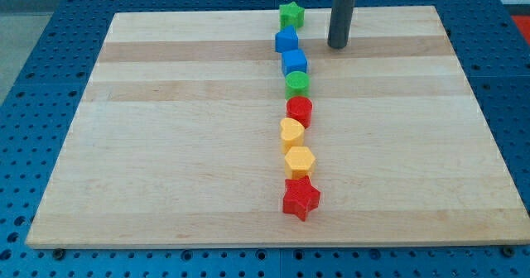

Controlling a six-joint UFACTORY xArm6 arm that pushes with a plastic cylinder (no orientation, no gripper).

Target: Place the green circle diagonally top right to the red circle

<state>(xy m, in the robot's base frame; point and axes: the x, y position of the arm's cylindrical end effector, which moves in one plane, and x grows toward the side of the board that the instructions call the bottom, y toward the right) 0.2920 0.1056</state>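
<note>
Pale wooden surface (166, 146) over a blue perforated bench carries 8 blocks in a near-vertical line. No claw is fitted, so no grip state applies; my tip (338, 45) rests on bare wood. To its left lie a blue block (286, 40) and a green star (291, 14); below-left, another blue block (294, 62), then the green circle (297, 83), touching the red circle (299, 110) directly beneath. Farther down sit 2 yellow blocks (291, 132) (299, 160) and a red star (301, 198). Judged from this, the green circle is above, not yet diagonally right; a rightward nudge remains.
</note>
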